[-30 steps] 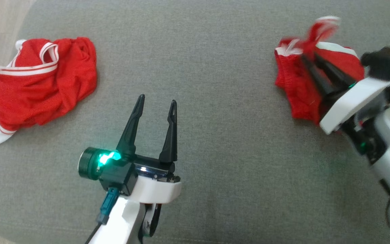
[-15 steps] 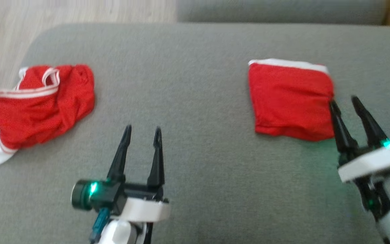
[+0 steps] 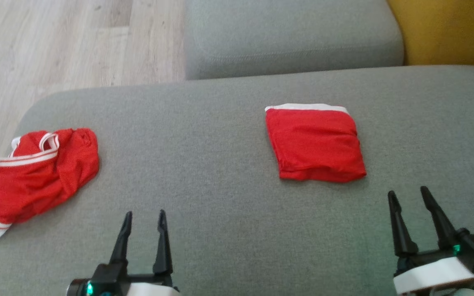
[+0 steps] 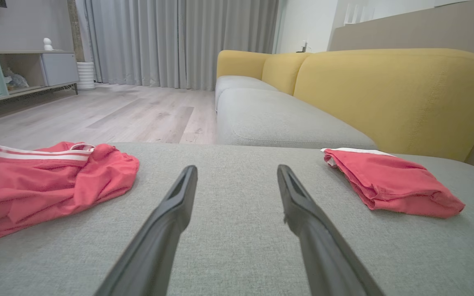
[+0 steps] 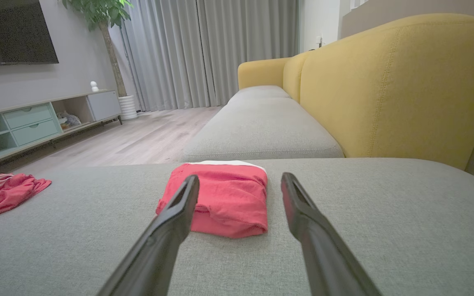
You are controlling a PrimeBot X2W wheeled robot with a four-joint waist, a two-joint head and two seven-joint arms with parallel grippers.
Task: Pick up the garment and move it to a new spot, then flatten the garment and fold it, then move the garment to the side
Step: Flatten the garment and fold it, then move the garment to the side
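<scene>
Head view, left to right. At 9 o'clock on grey cushion (image 3: 220, 123): crumpled garment (image 3: 39, 176), red with a white striped band, bunched, its white end cut off by the left frame edge. At 7 o'clock: left gripper (image 3: 145, 213), fingers pointing to 12 o'clock, spread wide, holding nothing, body cut off by the bottom edge. At 2 o'clock: folded garment (image 3: 315, 144), lying flat on the cushion, well apart from the crumpled one; nearly square, long axis hard to call, perhaps 9 to 3 o'clock; white waistband edge toward 12 o'clock, rounded fold toward 6 o'clock, side edges slanting from 11 to 5 o'clock; number of layers not readable. At 5 o'clock: right gripper (image 3: 407, 190), fingers pointing near 12 o'clock, spread wide, empty, near the folded garment's 5 o'clock corner but not touching, wrist cut off at the bottom right corner. In right wrist view, near left corner of the folded garment hidden behind one finger. Beyond the cushion, again left to right: pale wood floor (image 3: 56, 45) at 11 o'clock, grey sofa seat (image 3: 290, 37) at 12 o'clock, yellow backrest (image 3: 451, 33) at 1 o'clock.
</scene>
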